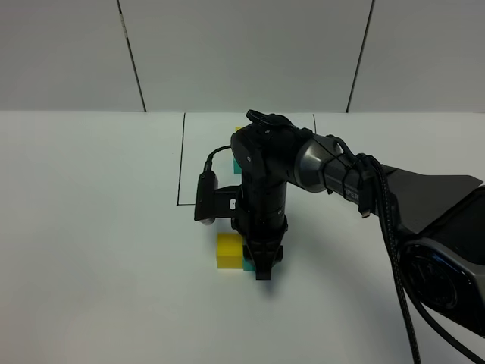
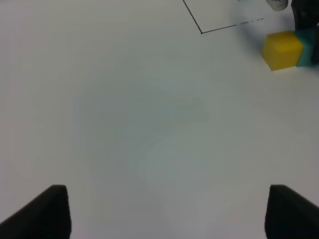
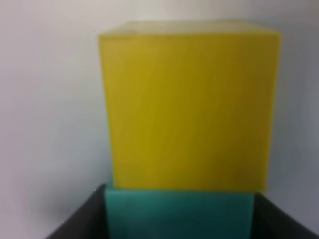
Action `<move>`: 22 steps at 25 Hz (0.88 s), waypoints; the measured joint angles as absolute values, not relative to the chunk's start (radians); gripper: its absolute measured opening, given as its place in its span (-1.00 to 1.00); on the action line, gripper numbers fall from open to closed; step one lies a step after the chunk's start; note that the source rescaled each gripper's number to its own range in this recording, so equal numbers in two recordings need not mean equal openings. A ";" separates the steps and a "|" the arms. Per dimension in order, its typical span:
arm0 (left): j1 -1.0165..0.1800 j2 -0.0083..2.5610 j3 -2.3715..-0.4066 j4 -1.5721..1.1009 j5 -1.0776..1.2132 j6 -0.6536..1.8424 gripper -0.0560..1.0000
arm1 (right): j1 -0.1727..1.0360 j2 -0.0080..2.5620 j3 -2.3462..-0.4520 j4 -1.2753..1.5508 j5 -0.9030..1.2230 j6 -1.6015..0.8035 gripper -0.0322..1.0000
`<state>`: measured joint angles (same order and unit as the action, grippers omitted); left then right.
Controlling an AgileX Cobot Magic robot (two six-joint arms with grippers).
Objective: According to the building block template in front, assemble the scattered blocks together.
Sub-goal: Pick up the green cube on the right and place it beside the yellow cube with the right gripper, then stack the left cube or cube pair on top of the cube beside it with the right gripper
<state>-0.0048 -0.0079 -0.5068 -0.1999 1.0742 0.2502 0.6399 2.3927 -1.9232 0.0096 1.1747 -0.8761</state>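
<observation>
The yellow cube [image 1: 228, 250] rests on the white table with the teal cube [image 1: 248, 262] touching its right side. My right gripper [image 1: 262, 270] reaches across the middle and points down, shut on the teal cube. In the right wrist view the teal cube [image 3: 179, 214] sits between the dark fingers [image 3: 79, 226], pressed against the yellow cube [image 3: 189, 104]. The template is mostly hidden behind the right arm; only yellow and teal slivers show inside the black outline [image 1: 182, 159]. My left gripper [image 2: 164, 214] is open and empty, well away from the cubes [image 2: 282, 50].
The right arm's body and its cable [image 1: 394, 250] cover the middle and right of the table. The drawn outline's corner also shows in the left wrist view [image 2: 202, 32]. A white panelled wall [image 1: 242, 53] stands behind the table.
</observation>
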 joint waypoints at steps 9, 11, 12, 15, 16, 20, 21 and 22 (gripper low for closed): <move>-0.005 -0.008 -0.507 -0.200 1.074 0.250 0.41 | 0.641 2.300 -1.923 0.022 1.196 -0.837 1.00; -0.005 -0.008 -0.507 -0.200 1.074 0.250 0.42 | 0.641 2.245 -1.923 0.020 1.206 -0.773 1.00; -0.005 -0.008 -0.507 -0.200 1.074 0.250 0.42 | 0.638 2.214 -1.923 0.018 1.206 -0.724 1.00; -0.005 -0.008 -0.507 -0.200 1.074 0.250 0.42 | 0.610 2.130 -1.923 0.014 1.208 -0.541 1.00; -0.005 -0.008 -0.507 -0.200 1.074 0.250 0.42 | 0.591 2.108 -1.923 0.017 1.208 -0.475 1.00; -0.005 -0.008 -0.507 -0.200 1.074 0.250 0.42 | 0.497 2.034 -1.923 0.042 1.212 -0.257 1.00; -0.005 -0.008 -0.507 -0.200 1.074 0.250 0.42 | 0.476 2.025 -1.923 0.048 1.212 -0.214 1.00; -0.005 -0.008 -0.507 -0.200 1.074 0.250 0.42 | 0.453 2.018 -1.920 0.055 1.212 -0.169 1.00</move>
